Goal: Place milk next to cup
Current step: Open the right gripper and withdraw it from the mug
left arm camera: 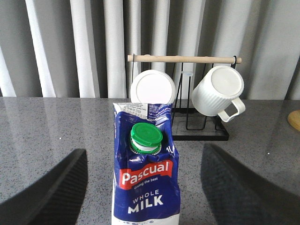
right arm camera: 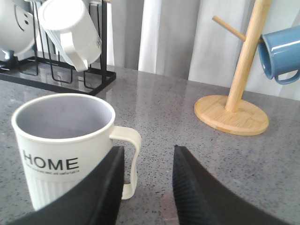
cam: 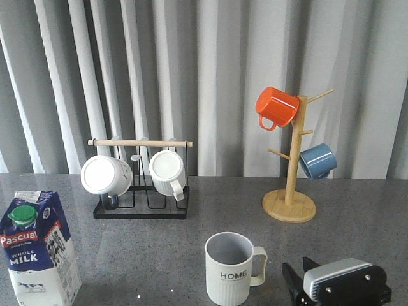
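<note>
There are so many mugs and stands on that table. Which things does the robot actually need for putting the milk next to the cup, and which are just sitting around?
Needed:
milk carton, standing upright at front left
HOME cup, upright at front centre

Just sitting around:
two white mugs on the black rack
orange mug and blue mug on the wooden mug tree

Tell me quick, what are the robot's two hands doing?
Left gripper: open, in front of the milk, not squeezing it.
Right gripper: open, empty, beside the cup.
</note>
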`<act>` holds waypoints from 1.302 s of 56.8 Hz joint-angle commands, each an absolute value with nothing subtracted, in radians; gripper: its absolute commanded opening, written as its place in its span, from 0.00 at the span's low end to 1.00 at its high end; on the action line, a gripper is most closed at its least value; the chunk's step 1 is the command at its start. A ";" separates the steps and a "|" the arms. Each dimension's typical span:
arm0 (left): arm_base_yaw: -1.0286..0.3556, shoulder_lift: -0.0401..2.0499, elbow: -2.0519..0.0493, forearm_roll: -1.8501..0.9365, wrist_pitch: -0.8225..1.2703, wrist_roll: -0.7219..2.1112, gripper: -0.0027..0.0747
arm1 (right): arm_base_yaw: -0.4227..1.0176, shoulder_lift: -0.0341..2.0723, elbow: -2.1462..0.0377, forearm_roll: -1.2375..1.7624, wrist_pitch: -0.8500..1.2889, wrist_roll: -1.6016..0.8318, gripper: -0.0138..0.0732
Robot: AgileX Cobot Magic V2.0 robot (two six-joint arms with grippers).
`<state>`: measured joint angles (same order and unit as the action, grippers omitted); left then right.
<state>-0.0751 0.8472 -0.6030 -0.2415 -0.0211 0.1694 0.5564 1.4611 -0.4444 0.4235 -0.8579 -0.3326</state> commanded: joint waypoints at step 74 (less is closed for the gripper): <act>-0.081 0.846 -0.637 -0.249 -0.093 0.161 0.66 | -0.026 0.945 -0.448 -0.139 -0.485 0.058 0.15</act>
